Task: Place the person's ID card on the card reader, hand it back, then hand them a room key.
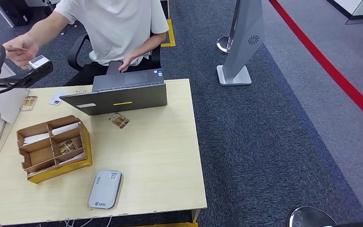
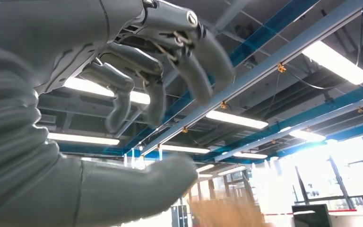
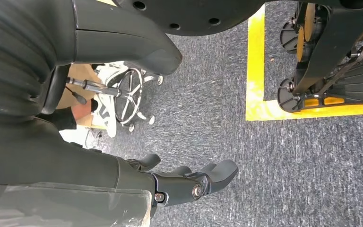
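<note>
The desk (image 1: 160,156) carries the grey card reader (image 1: 105,189) at six o'clock. At ten o'clock, the person's hand (image 1: 21,51) holds a card (image 1: 38,61). The left hand (image 2: 137,109), raised with fingers apart, grips nothing and may miss the handover. The right hand (image 3: 189,182) hangs empty.

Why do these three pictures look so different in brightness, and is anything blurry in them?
Head view: even, soft light, pale wooden table sharp. Left wrist view: aimed at the ceiling, where bright strip lights and windows glare white; the grey left hand looks dark against them, and a tan shape at the bottom is smeared out of focus. Right wrist view: dimmer, the dark right hand over grey carpet, fairly sharp.
</note>
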{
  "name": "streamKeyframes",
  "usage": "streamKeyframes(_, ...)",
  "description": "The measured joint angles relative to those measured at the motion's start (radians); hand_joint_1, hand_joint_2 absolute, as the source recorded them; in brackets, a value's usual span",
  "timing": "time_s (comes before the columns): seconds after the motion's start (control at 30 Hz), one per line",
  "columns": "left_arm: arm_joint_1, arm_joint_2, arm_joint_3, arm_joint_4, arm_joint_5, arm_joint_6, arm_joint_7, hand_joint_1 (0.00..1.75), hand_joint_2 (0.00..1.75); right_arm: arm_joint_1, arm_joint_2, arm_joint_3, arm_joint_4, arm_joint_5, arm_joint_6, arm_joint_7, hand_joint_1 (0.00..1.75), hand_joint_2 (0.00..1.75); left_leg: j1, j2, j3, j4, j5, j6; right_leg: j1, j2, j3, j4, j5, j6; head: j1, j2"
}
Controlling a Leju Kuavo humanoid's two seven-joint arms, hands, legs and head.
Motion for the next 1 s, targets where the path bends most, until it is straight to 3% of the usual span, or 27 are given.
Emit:
streamKeyframes(0.4, 0.021, 0.075, 0.023, 0.070, 0.019, 0.032, 0.009, 0.00, 1.75, 0.000, 0.000, 0.004, 0.000, 0.015, 0.004, 0.000, 0.00, 1.75, 0.001, -0.001, 0.000, 0.000, 0.000, 0.000, 0.000, 0.000, 0.000, 0.001, 0.000, 0.000, 0.000, 0.000)
streamKeyframes(0.87, 0.024, 0.095, 0.033, 0.102, 0.020, 0.032, 0.010, 0.00, 1.75, 0.000, 0.000, 0.005, 0.000, 0.015, 0.004, -0.001, 0.00, 1.75, 0.001, 0.000, 0.000, 0.000, 0.000, -0.001, 0.001, 0.000, 0.000, 0.001, 0.000, 0.000, 0.000, 0.000)
streamKeyframes(1.0, 0.030, 0.143, 0.060, 0.138, 0.033, 0.041, 0.018, 0.00, 1.75, 0.001, 0.000, 0.005, 0.000, 0.019, 0.006, 0.000, 0.00, 1.75, 0.002, 0.002, 0.000, 0.000, 0.000, -0.001, 0.002, 0.003, 0.000, 0.002, 0.000, -0.002, 0.000, 0.000)
